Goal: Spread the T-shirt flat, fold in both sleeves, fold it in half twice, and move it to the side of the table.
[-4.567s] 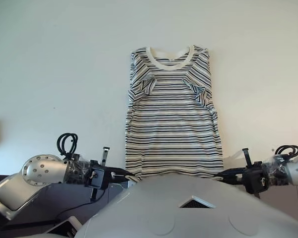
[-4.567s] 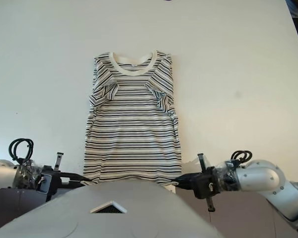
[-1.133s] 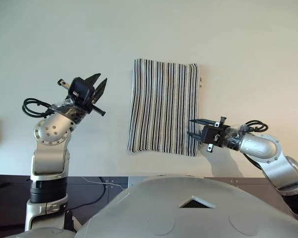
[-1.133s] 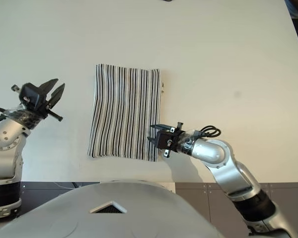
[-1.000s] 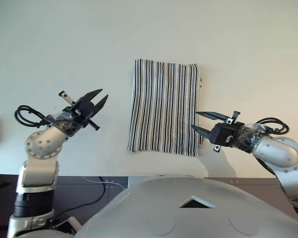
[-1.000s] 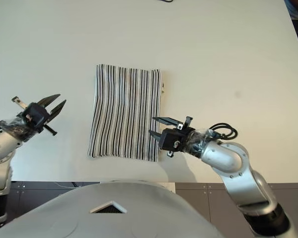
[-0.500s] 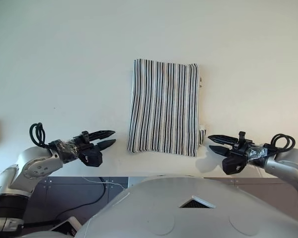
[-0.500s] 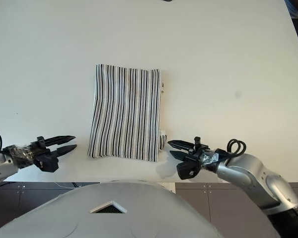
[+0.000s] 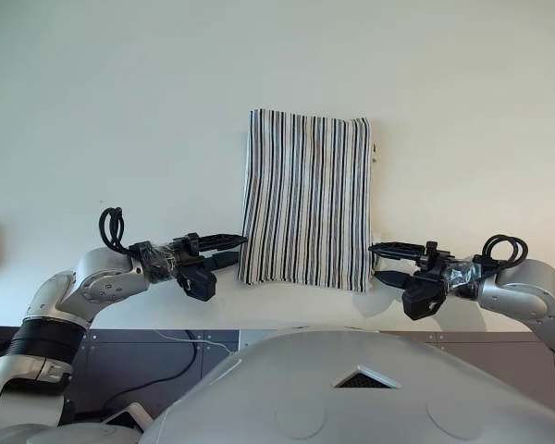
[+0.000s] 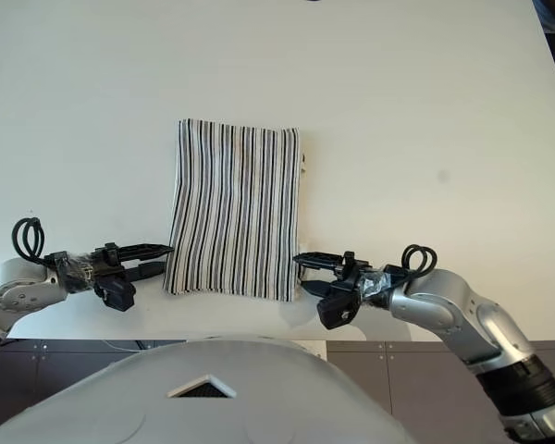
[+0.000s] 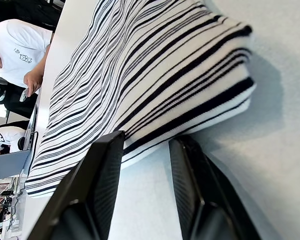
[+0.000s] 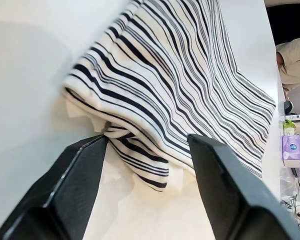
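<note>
Left eye view: the striped black-and-white cotton T-shirt [image 9: 305, 199] lies as a tidy rectangle mid-bench, stripes running near to far. A few seconds ago it was spread full length with the collar showing and both sleeves tucked in.

A second ago both arms were raised either side of it. They have since dropped low over the near edge of the white bench [image 9: 120, 111].
- Left end effector [image 9: 239, 248]: at the shirt's near-left corner, fingers moderately parted, holding nothing. In the left wrist view the layered cloth edge sits just ahead of the tips.
- Right end effector [image 9: 377, 260]: at the near-right corner, spread wider, also empty. In the right wrist view the corner lies between its fingers.

Reading: one half-fold looks done. Both corners appear lined up for a pinch to start the second fold. Moving it to the side is not yet done.
</note>
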Available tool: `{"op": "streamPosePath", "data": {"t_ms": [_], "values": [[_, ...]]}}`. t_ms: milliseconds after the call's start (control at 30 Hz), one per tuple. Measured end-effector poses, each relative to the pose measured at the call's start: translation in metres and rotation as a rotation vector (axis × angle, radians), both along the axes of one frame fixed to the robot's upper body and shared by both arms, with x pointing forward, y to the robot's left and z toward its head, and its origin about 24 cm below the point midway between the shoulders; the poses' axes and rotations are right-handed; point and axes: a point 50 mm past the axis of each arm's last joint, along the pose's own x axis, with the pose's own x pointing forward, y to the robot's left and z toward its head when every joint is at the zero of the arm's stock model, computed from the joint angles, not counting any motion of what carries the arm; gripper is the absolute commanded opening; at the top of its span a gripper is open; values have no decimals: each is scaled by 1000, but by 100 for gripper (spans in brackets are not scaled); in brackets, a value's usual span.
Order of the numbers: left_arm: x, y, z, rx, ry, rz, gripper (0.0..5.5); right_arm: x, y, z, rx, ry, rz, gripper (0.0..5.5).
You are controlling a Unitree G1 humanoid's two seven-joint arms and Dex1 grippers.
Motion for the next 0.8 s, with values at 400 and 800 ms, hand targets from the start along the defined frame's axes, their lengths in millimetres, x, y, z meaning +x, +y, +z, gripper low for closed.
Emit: {"op": "streamPosePath", "data": {"t_ms": [400,800], "values": [[6,1,1,7,-5,-45,165,8,6,-3,7,-76,-2,338],[8,0,0,-4,0,-76,165,9,14,-12,80,-156,19,338]]}}
